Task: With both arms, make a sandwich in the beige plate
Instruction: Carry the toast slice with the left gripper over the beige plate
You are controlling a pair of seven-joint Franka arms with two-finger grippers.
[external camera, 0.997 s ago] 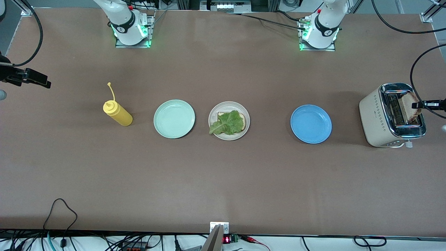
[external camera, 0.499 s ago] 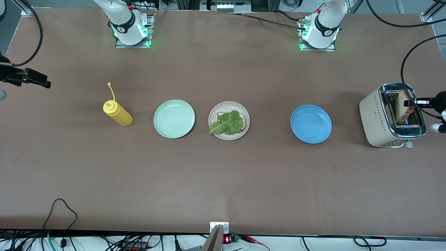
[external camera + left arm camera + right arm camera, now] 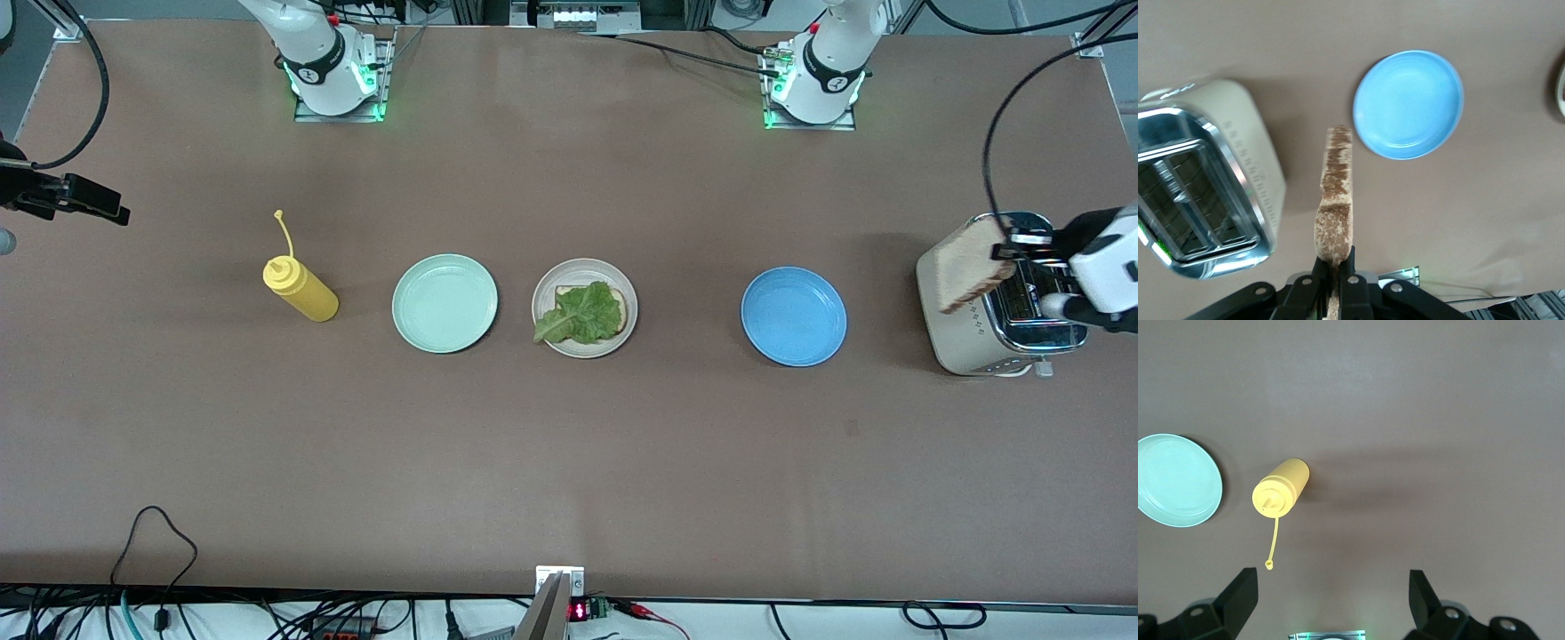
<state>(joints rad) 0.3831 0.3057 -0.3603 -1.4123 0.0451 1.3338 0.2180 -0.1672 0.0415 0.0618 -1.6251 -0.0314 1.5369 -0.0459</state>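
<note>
The beige plate (image 3: 628, 331) sits mid-table and holds one bread slice (image 3: 621, 307) with a ruffled lettuce leaf (image 3: 582, 316) on top. My left gripper (image 3: 1013, 249) is shut on a second bread slice (image 3: 971, 267) and holds it on edge in the air over the toaster (image 3: 969, 342). In the left wrist view the slice (image 3: 1335, 193) stands upright between the closed fingers of the left gripper (image 3: 1336, 267). My right gripper (image 3: 1331, 577) is open and empty and waits in the air at the right arm's end of the table, also seen in the front view (image 3: 107, 206).
A blue plate (image 3: 793, 316) lies between the beige plate and the toaster; the left wrist view shows the blue plate (image 3: 1408, 103) and the toaster (image 3: 1205, 173). A mint-green plate (image 3: 444, 302) and a yellow squeeze bottle (image 3: 300, 289) stand toward the right arm's end.
My left gripper has lifted the bread slice out of the toaster slot and carried it toward the blue plate's side of the toaster. The right arm has not moved.
</note>
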